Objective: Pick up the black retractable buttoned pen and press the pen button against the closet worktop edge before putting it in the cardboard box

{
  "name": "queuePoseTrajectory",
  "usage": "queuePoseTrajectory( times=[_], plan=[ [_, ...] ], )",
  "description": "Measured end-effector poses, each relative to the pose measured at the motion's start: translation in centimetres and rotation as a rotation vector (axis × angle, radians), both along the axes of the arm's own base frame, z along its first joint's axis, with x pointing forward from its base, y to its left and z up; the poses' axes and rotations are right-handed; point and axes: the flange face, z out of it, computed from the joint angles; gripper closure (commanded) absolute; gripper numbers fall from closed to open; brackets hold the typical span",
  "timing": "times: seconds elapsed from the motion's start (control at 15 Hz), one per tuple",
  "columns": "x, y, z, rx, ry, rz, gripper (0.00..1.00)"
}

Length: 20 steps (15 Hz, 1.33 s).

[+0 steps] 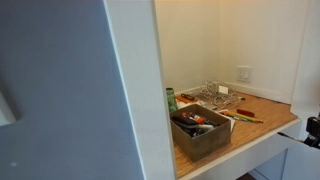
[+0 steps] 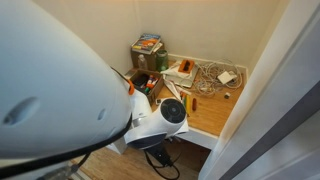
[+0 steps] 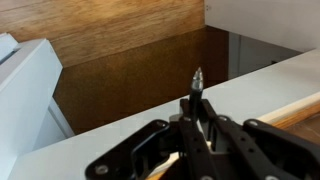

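Observation:
In the wrist view my gripper (image 3: 197,112) is shut on the black pen (image 3: 196,84). The pen stands between the fingers, and its end sticks out past the fingertips. Just beyond it runs the white face (image 3: 120,120) of the closet shelf, with a strip of the light-brown worktop edge (image 3: 296,107) at the right. I cannot tell whether the pen touches the edge. The cardboard box (image 1: 200,132) sits at the worktop's front and holds several items; it shows only in the exterior views (image 2: 144,83). A dark part of the gripper (image 1: 313,128) shows in front of the worktop.
On the worktop (image 1: 268,112) lie a tangle of cables (image 1: 216,95), orange-red and yellowish slim items (image 1: 240,117) and a green can (image 1: 171,100). A white wall (image 1: 135,80) bounds the closet. The arm's body (image 2: 160,120) fills the foreground. Dark wood floor (image 3: 130,70) lies below.

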Motion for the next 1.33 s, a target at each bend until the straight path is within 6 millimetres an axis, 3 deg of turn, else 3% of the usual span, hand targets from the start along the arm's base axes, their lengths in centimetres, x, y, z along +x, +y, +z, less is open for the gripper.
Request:
queuePoseTrajectory(
  times=[0.6,1.33],
  plan=[
    [-0.3,-0.9,-0.3,0.037,0.053,-0.040,0.97],
    [2.3,-1.8,-2.1,0.060,0.160,0.007,0.97]
  ],
)
